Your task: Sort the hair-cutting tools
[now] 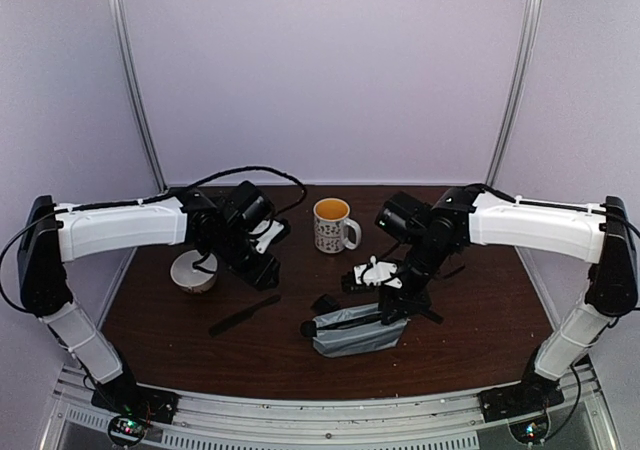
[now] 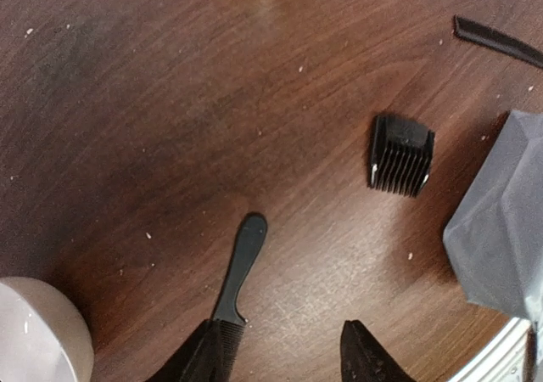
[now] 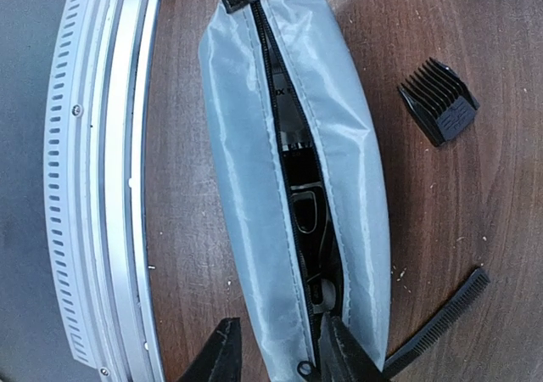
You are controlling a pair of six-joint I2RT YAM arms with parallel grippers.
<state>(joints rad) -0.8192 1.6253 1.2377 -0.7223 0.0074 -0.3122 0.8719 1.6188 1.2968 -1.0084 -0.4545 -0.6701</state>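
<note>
Left gripper (image 2: 280, 341) stands with jaws apart over one comb (image 2: 242, 259). Right gripper (image 3: 280, 338) straddles the lip of the grey pouch (image 3: 246, 170); I cannot tell if it clamps. Some tools (image 3: 307, 216) sit inside. Outside lie the second comb (image 3: 441, 318) at 4 o'clock and the black block (image 3: 439, 102) at 2 o'clock.

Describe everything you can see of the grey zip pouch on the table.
The pouch is a long, soft bag of smooth grey fabric. It lies on the brown wooden table, close to the metal rail at the table's edge. Its black zip runs along the top and stands open, showing dark tools inside. A black tab closes one end. The right end effector straddles the other end by the zip pull; contact is unclear. A black comb meets its edge.
</note>
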